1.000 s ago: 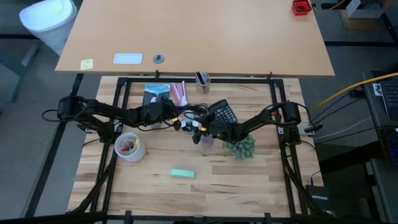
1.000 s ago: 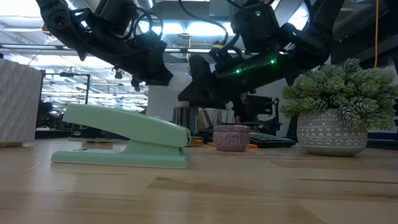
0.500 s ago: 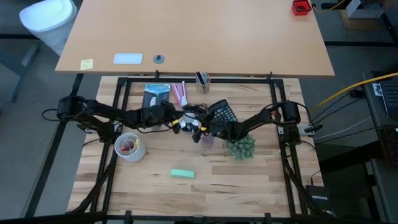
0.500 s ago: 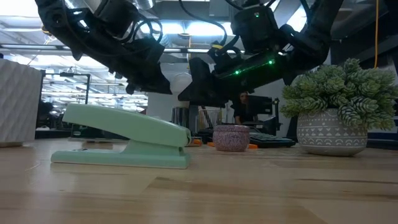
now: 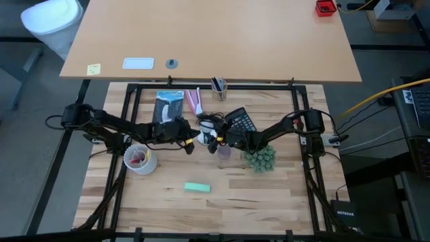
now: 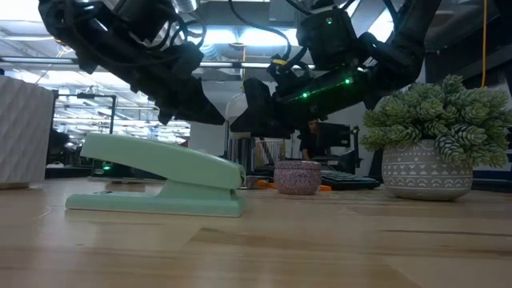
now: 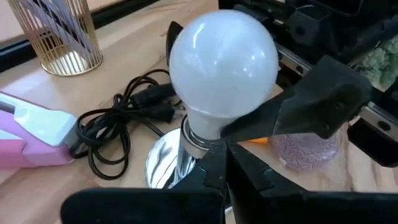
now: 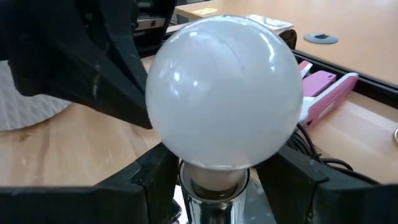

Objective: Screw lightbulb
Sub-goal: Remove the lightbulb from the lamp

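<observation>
Treat the bulb [image 8: 224, 93] as light, stiff, slick and fragile: thin frosted glass, likely to crack under a hard pinch. Take hold across the widest part of the globe, gently, and leave the narrow grey base alone. Find it upright in the shiny socket [image 8: 211, 202], at the centre of the high view, over the upper middle of the bench [image 5: 235, 195]. Read the right end effector [image 8: 219, 180] as clenched on the socket, just under the globe. Read the left end effector [image 5: 189, 140], just left of the bulb, as clenched. Count one bulb, one socket, one black cord [image 7: 118, 134] and two end effectors.
</observation>
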